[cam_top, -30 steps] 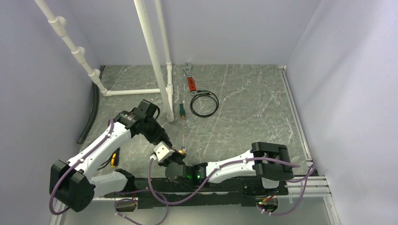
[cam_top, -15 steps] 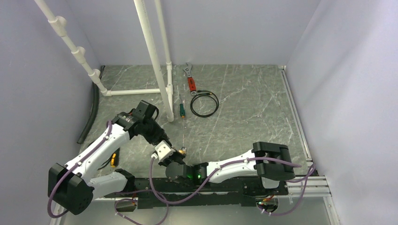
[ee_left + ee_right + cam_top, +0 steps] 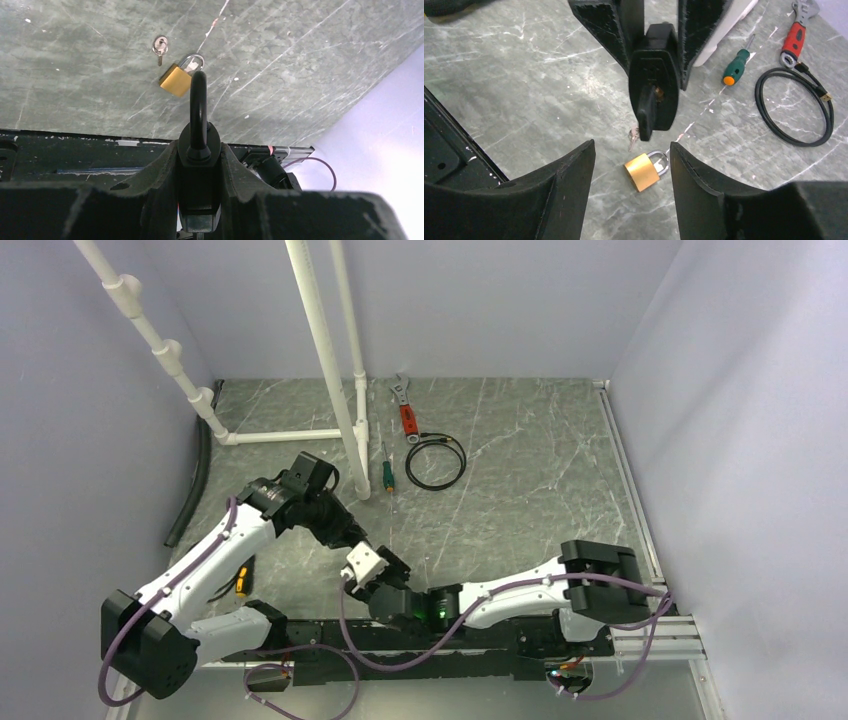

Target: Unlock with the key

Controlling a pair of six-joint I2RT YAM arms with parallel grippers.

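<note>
At the near edge of the table (image 3: pixel 520 470), left of centre, left gripper (image 3: pixel 199 157) is clamped on the black padlock (image 3: pixel 659 70): fingers on both flanks of the body, shackle pointing away from the wrist cam, lock held off the surface. Key (image 3: pixel 646 115) is seated in the keyway on the lock's bottom face, black head sticking out toward the right arm, brass of the cylinder visible just beside it. Right gripper (image 3: pixel 631 146) faces that end with jaws spread wide and nothing between them; the key head sits just beyond the fingertips, no contact visible. Top view shows the two grippers nose to nose over the near part of the table; lock and key are too small to resolve there. On the table under the held lock: a small brass padlock (image 3: pixel 176 80) lying flat, shackle closed as far as I can see, and a small silver key (image 3: pixel 160 46) just beside its shackle end, apart from it. Farther out toward the back wall: green-handled screwdriver (image 3: pixel 736 67), red-handled wrench (image 3: pixel 795 40), and a black cable loop (image 3: pixel 758 100) next to both. White pipe frame (image 3: pixel 325 350) stands back left.
</note>
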